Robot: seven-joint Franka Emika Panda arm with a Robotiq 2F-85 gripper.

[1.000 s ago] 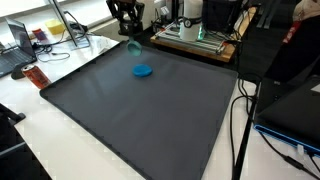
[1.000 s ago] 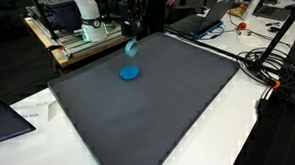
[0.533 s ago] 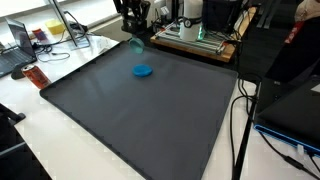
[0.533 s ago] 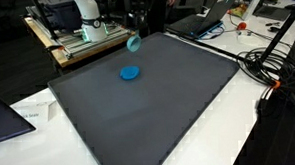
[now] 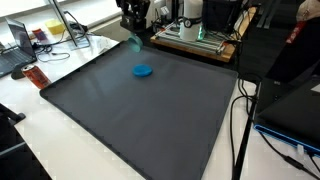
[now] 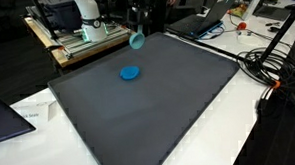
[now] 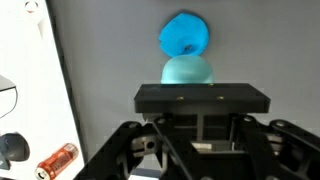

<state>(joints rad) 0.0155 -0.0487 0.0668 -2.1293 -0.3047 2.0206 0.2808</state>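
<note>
Where the dark mat (image 5: 130, 125) spreads toward the camera in both exterior views, the nearest thing that matters is the blue disc (image 5: 143, 71). It lies flat on the mat's far half and touches nothing else. Farther back and higher, near the mat's far edge, hangs the gripper (image 5: 135, 35), its fingers partly closed on a pale teal piece (image 5: 135, 44) that is held clear of the surface. Whether that piece is a small cup or a cap cannot be told. From the gripper, the disc lies down and toward the near side, with almost no offset to left or right. The wrist view agrees, showing the teal piece (image 7: 187, 72) and the disc (image 7: 185, 35) in one line. The disc is round, so it offers no long axis. Beyond the gripper stands a wooden bench (image 5: 200, 42) with equipment.
</note>
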